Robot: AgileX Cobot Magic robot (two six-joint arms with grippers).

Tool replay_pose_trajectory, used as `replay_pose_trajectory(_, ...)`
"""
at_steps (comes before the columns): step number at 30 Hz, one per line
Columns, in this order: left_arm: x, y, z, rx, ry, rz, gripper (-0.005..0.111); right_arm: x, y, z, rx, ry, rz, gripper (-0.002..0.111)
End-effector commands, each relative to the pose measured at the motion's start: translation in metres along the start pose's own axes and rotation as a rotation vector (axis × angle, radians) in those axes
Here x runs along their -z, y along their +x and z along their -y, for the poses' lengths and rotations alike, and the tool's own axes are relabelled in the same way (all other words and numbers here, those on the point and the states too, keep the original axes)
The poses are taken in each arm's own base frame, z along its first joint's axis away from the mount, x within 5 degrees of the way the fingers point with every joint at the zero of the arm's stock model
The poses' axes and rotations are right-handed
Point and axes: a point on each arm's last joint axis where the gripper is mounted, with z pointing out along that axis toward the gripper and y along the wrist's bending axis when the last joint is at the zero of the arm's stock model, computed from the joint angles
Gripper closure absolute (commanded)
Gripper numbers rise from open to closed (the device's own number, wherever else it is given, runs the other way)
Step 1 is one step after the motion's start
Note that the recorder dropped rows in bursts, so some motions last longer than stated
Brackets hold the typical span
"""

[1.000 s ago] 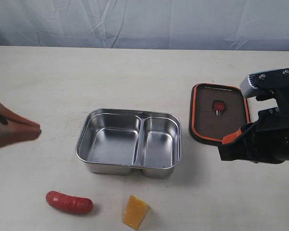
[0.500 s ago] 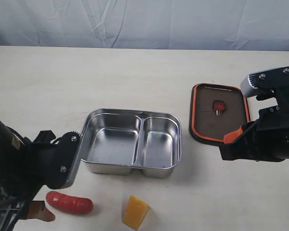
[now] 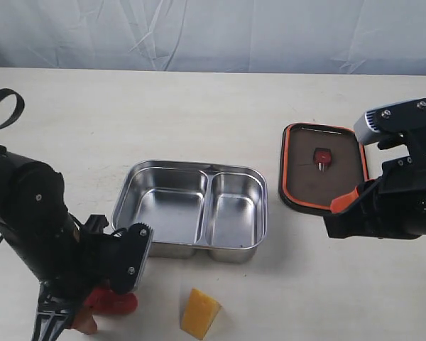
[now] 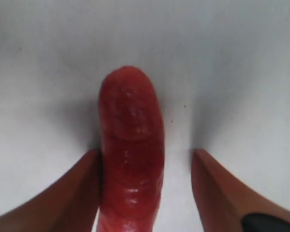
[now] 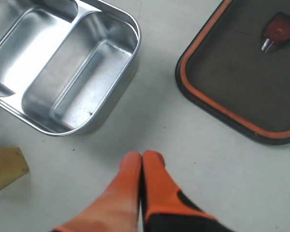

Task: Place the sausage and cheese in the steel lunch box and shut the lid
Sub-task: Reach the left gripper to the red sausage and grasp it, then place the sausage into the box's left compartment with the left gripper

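Looking down the left wrist camera, the left gripper (image 4: 146, 162) is spread open and sits astride the sausage (image 4: 130, 159). One orange finger (image 4: 82, 188) is right up against the sausage's side, and the other has a clear gap of bare table between it and the sausage. So nothing is clamped; the sausage is just lying flat on the white table (image 3: 199, 106) between the fingers.

From the outside camera, that all happens at the front left, near the front-left corner of the steel lunch box (image 3: 192, 250), and the arm hides most of the sausage. The cheese (image 3: 199, 312) wedge sits on the table beside it, in front of the box, and nothing is touching it. Both compartments of the box are shiny, with no food in them.

The lid (image 3: 305, 174) lies flat to the right of the box, apart from it, with its underside up, so the orange seal (image 3: 287, 167) runs round the edge and the little valve (image 3: 322, 156) shows in the middle.

The right gripper (image 5: 142, 159) is pinched fully closed with its fingertips pressed together and nothing between them. It's over bare table between the box's smaller compartment and the lid.
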Motion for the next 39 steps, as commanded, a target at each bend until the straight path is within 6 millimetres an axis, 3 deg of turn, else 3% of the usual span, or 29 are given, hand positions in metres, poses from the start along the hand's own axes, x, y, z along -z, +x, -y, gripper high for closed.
replay_pose_trajectory(1, -0.009, 0.000, -0.002, 0.000, 0.015, -0.016, 0.058, 0.001, 0.001, 0.000, 0.012, 0.004, 0.004, 0.108)
replay_pose_trajectory(3, -0.011, 0.000, -0.001, 0.001, 0.025, -0.021, 0.066, 0.001, 0.001, 0.000, 0.012, 0.004, 0.004, 0.108)
replay_pose_trajectory(8, -0.010, 0.002, 0.006, 0.003, 0.109, -0.049, 0.107, 0.001, 0.001, 0.001, 0.014, 0.006, 0.004, 0.108)
replay_pose_trajectory(12, -0.007, 0.004, 0.012, 0.003, 0.162, -0.065, 0.106, 0.001, 0.001, 0.001, 0.014, 0.006, 0.004, 0.108)
replay_pose_trajectory(16, 0.021, -0.009, 0.018, 0.005, 0.124, 0.020, 0.106, 0.001, 0.001, 0.001, 0.014, 0.006, 0.004, 0.108)
replay_pose_trajectory(18, 0.047, -0.017, 0.016, 0.031, 0.009, 0.114, 0.107, 0.001, 0.001, 0.001, 0.014, 0.006, 0.004, 0.108)
replay_pose_trajectory(20, 0.080, -0.027, -0.001, 0.142, -0.297, 0.288, 0.107, 0.001, 0.001, 0.001, 0.014, 0.006, 0.004, 0.108)
replay_pose_trajectory(23, 0.105, -0.037, -0.027, 0.308, -0.578, 0.497, 0.107, 0.001, 0.001, 0.001, 0.014, 0.006, 0.004, 0.108)
replay_pose_trajectory(25, 0.103, -0.037, -0.045, 0.387, -0.612, 0.519, 0.107, 0.001, 0.001, 0.000, 0.014, 0.004, 0.000, 0.108)
replay_pose_trajectory(28, 0.079, -0.033, -0.062, 0.517, -0.535, 0.485, 0.107, 0.001, 0.003, 0.000, 0.012, -0.002, -0.021, 0.108)
replay_pose_trajectory(33, 0.062, -0.033, -0.069, 0.566, -0.498, 0.465, 0.107, 0.001, 0.004, 0.000, 0.012, -0.004, -0.027, 0.108)
replay_pose_trajectory(39, 0.055, -0.035, -0.074, 0.632, -0.494, 0.486, 0.107, 0.001, 0.004, 0.000, 0.012, -0.005, -0.031, 0.108)
